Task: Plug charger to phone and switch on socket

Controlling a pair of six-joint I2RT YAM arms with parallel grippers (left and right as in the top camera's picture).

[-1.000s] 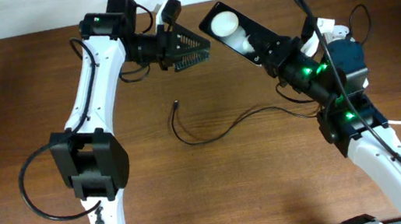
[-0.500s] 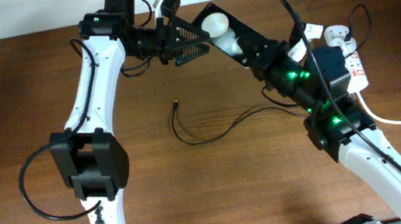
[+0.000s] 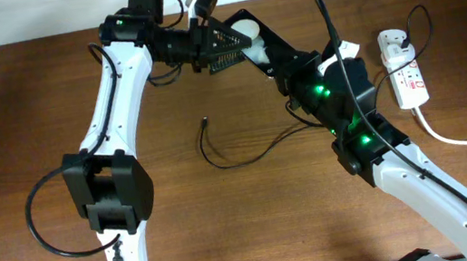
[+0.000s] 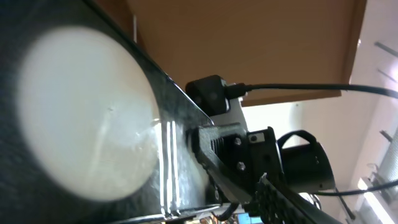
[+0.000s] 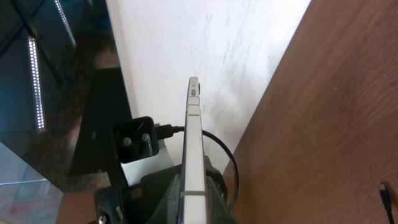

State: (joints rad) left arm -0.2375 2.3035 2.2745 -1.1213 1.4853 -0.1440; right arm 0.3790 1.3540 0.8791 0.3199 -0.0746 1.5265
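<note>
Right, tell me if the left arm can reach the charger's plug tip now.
Probably yes: the plug tip lies uncovered on the table near the left gripper, though that gripper is up at the phone held by the right gripper and must drop away first.

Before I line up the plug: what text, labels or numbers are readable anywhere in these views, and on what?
No text can be quoted; nothing is legible.
On the socket: red and black print, too small to read.
On the phone: no lettering readable in any view; its face shows only plain white patches.
Nothing else shows writing.
</note>
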